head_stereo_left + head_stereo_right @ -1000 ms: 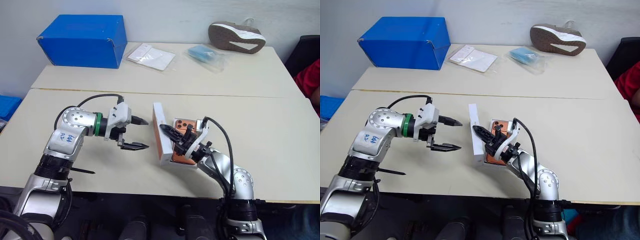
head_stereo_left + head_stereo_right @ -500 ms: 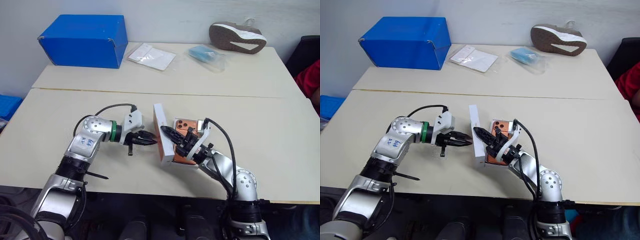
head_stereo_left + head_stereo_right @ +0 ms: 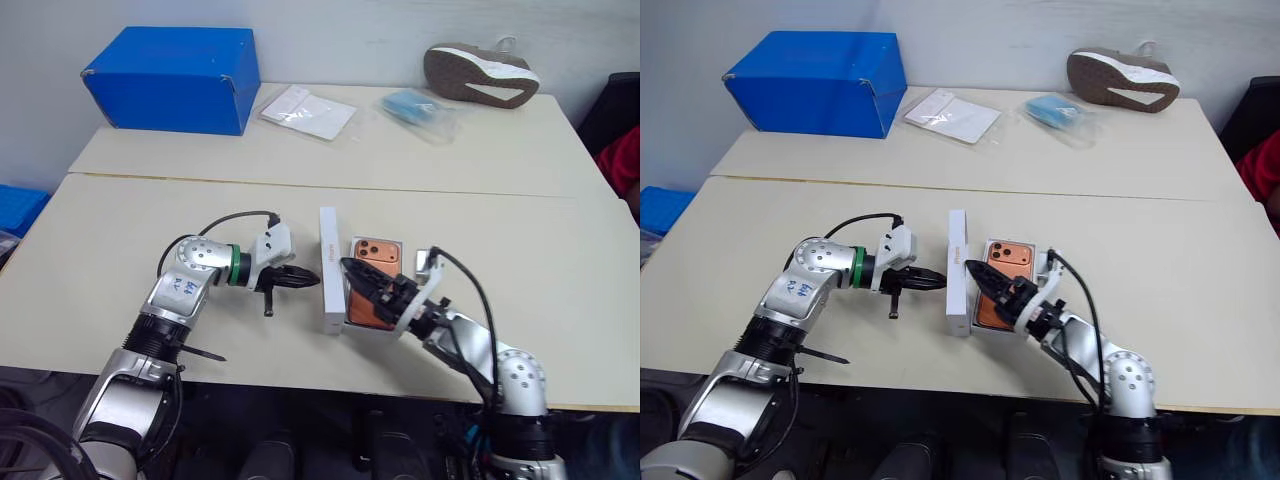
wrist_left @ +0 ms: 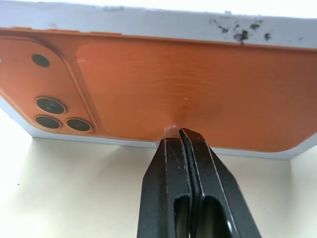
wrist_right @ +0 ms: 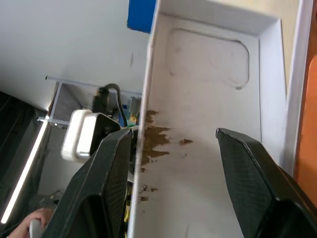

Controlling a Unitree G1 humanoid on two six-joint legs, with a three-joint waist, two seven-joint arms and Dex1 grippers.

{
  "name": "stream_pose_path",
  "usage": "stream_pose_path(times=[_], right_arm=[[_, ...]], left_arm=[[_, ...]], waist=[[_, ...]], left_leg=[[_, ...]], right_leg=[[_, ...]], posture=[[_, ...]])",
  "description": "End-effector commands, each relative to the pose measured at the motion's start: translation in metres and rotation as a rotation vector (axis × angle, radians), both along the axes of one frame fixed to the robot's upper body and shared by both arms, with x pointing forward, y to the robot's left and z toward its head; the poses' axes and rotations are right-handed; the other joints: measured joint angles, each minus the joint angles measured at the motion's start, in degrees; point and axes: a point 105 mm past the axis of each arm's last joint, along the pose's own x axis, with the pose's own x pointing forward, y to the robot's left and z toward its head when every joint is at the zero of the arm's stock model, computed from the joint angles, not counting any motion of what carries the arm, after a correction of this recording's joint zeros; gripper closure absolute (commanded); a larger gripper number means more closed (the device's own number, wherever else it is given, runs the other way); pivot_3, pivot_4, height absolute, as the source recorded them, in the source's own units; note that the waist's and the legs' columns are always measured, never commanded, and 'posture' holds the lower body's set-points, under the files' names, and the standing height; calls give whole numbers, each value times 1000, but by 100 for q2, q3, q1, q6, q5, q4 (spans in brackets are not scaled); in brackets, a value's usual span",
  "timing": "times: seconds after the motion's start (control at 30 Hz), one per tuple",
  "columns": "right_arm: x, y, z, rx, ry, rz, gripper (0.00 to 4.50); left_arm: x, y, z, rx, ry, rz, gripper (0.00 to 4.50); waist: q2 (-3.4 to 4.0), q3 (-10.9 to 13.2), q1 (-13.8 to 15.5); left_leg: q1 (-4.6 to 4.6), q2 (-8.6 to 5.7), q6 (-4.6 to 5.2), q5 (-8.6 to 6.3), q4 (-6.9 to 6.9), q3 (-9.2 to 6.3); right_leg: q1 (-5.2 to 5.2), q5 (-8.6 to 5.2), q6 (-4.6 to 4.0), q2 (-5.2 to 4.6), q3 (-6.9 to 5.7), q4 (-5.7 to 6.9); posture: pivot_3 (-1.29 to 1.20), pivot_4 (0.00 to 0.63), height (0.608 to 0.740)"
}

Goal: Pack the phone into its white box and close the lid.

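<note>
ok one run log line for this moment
phone: lying in white box | lid: standing on edge | left gripper: shut, at lid | right gripper: open

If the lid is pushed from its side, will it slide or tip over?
Probably it tips: the lid stands upright on a narrow long edge. It looks like a thin hollow tray, so it is likely light and would fall toward the phone.
</note>
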Motion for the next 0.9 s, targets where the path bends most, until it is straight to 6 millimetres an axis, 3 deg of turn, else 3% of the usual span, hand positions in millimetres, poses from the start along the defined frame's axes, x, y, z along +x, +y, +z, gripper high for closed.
stream_pose_path(times=[0.03, 0.13, 0.27, 0.4, 0.57, 0.67, 0.77, 0.9], right_arm=[[-18, -19, 29, -39, -146, 21, 1751], [-40, -36, 37, -196, -271, 75, 1751], [-59, -50, 33, -452, -386, 133, 1751], [-66, -64, 29, -645, -467, 156, 2638], [-71, -72, 26, -750, -526, 169, 4361], [-73, -72, 21, -796, -542, 179, 4439], [-78, -68, 11, -871, -567, 225, 4439], [-82, -63, -2, -973, -619, 287, 4439]], left_arm=[[4, -10, 14, -21, -56, -24, 4500], [5, -19, 20, -43, -67, -45, 4500], [9, -33, 25, -66, -78, -71, 4500], [8, -49, 28, -80, -78, -119, 4500], [6, -64, 33, -99, -100, -161, 4500], [8, -59, 47, -116, -120, -158, 4500], [8, -41, 64, -119, -126, -151, 4500], [10, -11, 57, -30, -111, -127, 4500]], waist=[[2, 1, 51], [1, 1, 131], [-6, -3, 159], [-9, -4, 158], [-14, -2, 153], [-14, -2, 154], [-14, -2, 141], [-13, -3, 139]], left_leg=[[-2, 0, 0, 0, 1, 0], [-9, -1, 5, 1, 2, 3], [-10, 2, 11, -1, 2, 7], [-8, 0, 15, -2, 3, 14], [-6, 2, 16, -2, 3, 22], [-6, 2, 16, -2, 5, 22], [-6, 2, 16, -2, 5, 22], [-3, 3, 14, -2, 4, 22]], right_leg=[[1, 0, 0, 0, 0, -3], [3, 4, 6, -1, 0, -20], [11, 7, 12, 0, 1, -27], [14, 10, 17, 0, 5, -28], [13, 11, 20, 2, 11, -28], [12, 11, 20, 1, 11, -27], [10, 11, 20, 2, 13, -26], [9, 11, 20, 4, 13, -25]], posture=[[0, 150, 740], [0, 150, 740], [0, 150, 740], [0, 150, 740], [0, 150, 740], [0, 150, 740], [0, 150, 740], [0, 150, 740]])
